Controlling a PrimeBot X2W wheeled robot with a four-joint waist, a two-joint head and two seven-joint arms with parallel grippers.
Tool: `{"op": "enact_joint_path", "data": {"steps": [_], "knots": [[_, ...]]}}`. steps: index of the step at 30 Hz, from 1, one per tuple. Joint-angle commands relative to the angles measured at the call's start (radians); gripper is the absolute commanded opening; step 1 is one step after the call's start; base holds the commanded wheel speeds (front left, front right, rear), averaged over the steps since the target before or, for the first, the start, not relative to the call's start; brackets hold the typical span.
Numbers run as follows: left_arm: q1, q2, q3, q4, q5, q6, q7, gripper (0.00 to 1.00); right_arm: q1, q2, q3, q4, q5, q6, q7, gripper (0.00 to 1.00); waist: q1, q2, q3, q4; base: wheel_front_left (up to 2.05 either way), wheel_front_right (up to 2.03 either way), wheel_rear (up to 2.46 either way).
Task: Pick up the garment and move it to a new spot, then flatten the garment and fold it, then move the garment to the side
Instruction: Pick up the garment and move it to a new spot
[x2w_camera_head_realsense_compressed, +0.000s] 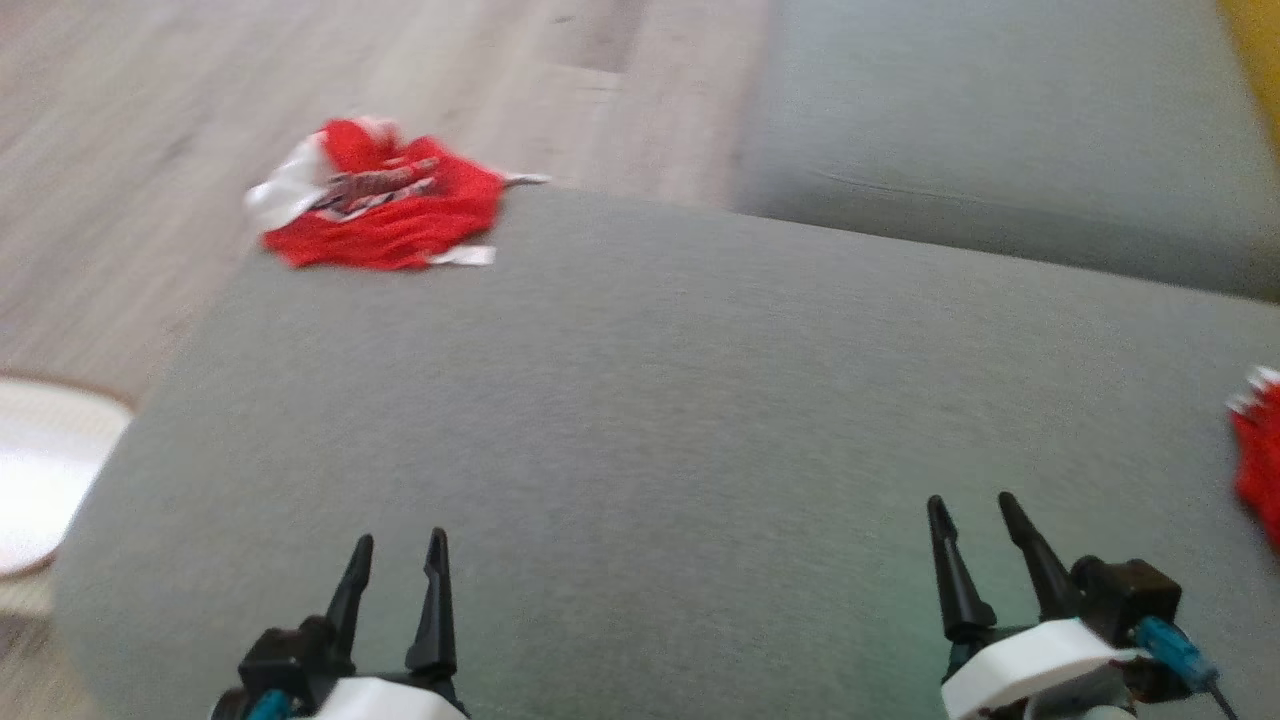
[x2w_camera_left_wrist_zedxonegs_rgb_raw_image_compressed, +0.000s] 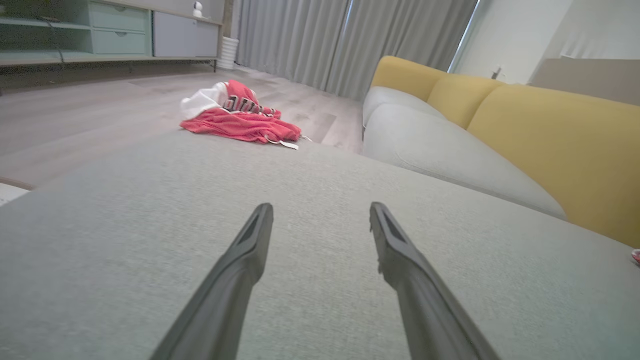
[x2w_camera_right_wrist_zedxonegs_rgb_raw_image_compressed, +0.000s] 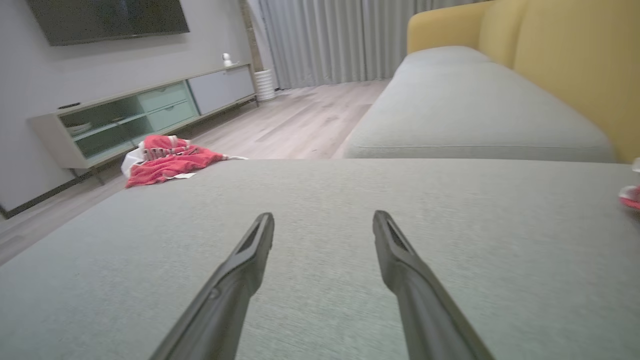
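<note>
One red garment (x2w_camera_head_realsense_compressed: 385, 200), with white at its left end, lies bunched in the upper left of the head view. As far as you can tell it sits on the far left corner of the grey seat cushion (x2w_camera_head_realsense_compressed: 640, 400), with the wooden floor (x2w_camera_head_realsense_compressed: 120, 150) just behind it. Its long axis runs across the frame, left to right, roughly square to the way your fingers point.

Your left claw (x2w_camera_head_realsense_compressed: 400, 537) is at the lower left, almost straight below the heap in the frame but well apart from it. Your right claw (x2w_camera_head_realsense_compressed: 970, 500) is at the lower right, so its line to the heap runs diagonally up and left and is longer. I judge the left arm the nearer one for the first pick. Both claws stand wide and hold nothing, hovering over bare cushion.

The head view is smeared. The left wrist view is sharper and shows dark lettering (x2w_camera_left_wrist_zedxonegs_rgb_raw_image_compressed: 245, 106) across the top fold and a white label (x2w_camera_left_wrist_zedxonegs_rgb_raw_image_compressed: 289, 144) trailing off the right end, which gives you a loose edge to aim at. The head view also shows a second red piece (x2w_camera_head_realsense_compressed: 1260, 460) at the right edge, near the right claw. The wrist views give you barely a sliver of it, and what it is you cannot tell.
</note>
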Motion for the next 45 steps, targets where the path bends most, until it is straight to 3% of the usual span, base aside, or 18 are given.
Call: {"op": "enact_joint_path", "data": {"steps": [1,6,16,24,30,36,41,45], "knots": [[-0.062,0.015,0.033,-0.039,0.011,0.003,-0.002,1.00,-0.040,-0.005,0.031,-0.037,0.007,0.007,-0.017,1.00,0.0000,0.0000,0.002,0.112,0.00,0.00,0.00],[-0.043,0.028,0.064,-0.087,0.004,0.028,-0.005,1.00,-0.077,-0.005,0.092,-0.030,0.018,0.007,-0.017,1.00,0.0000,0.0000,0.039,0.191,0.00,0.00,0.00],[0.013,0.039,0.159,-0.179,0.005,0.066,-0.022,1.00,-0.170,-0.005,0.165,-0.002,0.002,0.007,-0.007,1.00,0.0000,0.0000,0.093,0.227,0.00,0.00,0.00],[-0.124,0.151,0.197,-0.219,0.029,0.027,0.036,1.00,-0.154,-0.005,0.062,-0.047,-0.039,0.007,-0.007,1.00,0.0000,0.0000,0.135,0.240,0.00,0.00,0.00],[-0.386,0.256,0.265,-0.231,0.030,-0.001,0.109,1.00,-0.174,-0.005,0.010,-0.190,-0.132,0.007,0.071,1.00,0.0000,0.0000,0.292,0.128,0.00,0.00,0.00],[-0.756,0.344,0.301,-0.102,0.016,-0.049,0.225,1.00,-0.230,-0.005,-0.028,-0.391,-0.225,0.007,0.174,1.00,0.0000,0.0000,0.477,0.021,0.00,0.00,0.00],[-0.981,0.368,0.291,0.074,0.025,-0.052,0.310,1.00,-0.261,-0.005,-0.039,-0.520,-0.275,0.007,0.250,1.00,0.0000,0.0000,0.580,-0.042,0.00,0.00,0.00],[-1.137,0.350,0.271,0.260,0.029,-0.052,0.357,1.00,-0.269,-0.005,-0.052,-0.622,-0.315,0.007,0.301,1.00,0.0000,0.0000,0.663,-0.103,0.00,0.00,0.00]]}}
